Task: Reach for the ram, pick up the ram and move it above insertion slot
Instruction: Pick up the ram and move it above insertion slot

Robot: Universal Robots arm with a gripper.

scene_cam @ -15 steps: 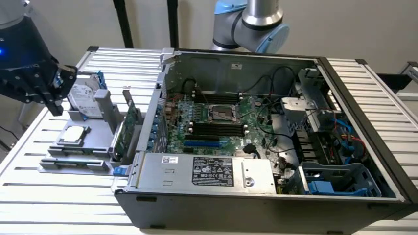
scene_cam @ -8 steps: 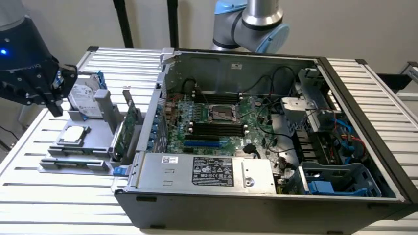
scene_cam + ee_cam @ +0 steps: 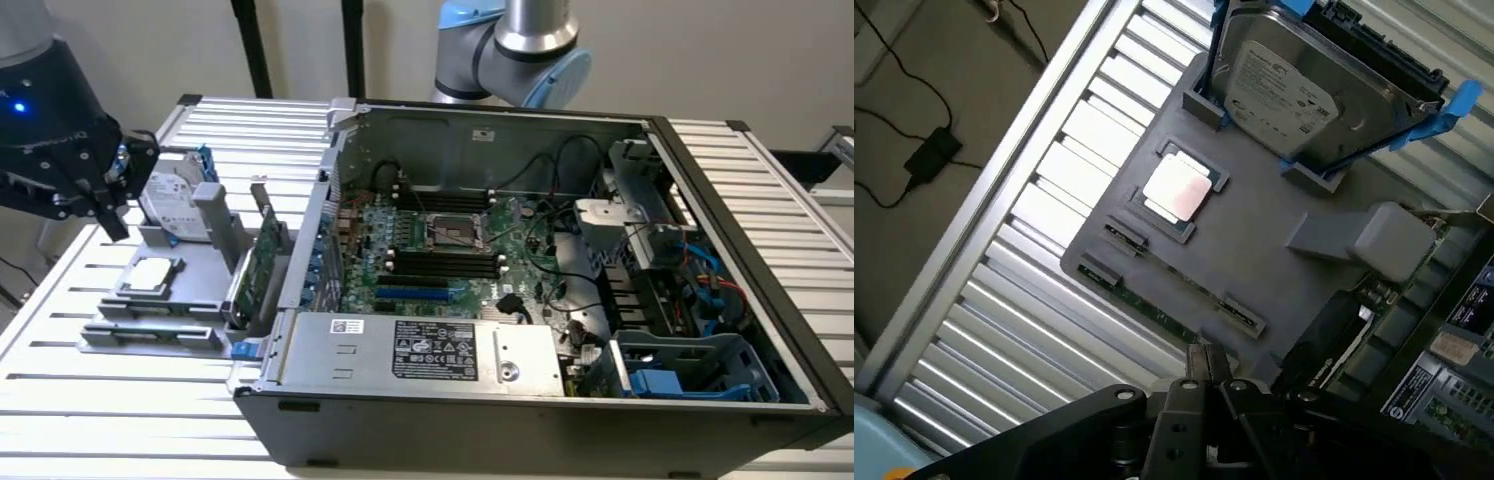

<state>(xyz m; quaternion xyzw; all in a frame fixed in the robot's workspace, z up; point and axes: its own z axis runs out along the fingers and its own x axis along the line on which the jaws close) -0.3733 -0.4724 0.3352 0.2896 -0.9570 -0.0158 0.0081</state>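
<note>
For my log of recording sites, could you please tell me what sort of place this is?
Probably a robotics lab bench for computer assembly: an open computer case lies on a slatted metal table, beside a grey tray holding a hard drive.

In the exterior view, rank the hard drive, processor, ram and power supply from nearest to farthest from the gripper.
From the gripper:
1. Hard drive, standing right beside it.
2. Processor, flat on the grey tray.
3. Ram, along the tray's front edge.
4. Power supply, well toward the exterior view's right.
</note>
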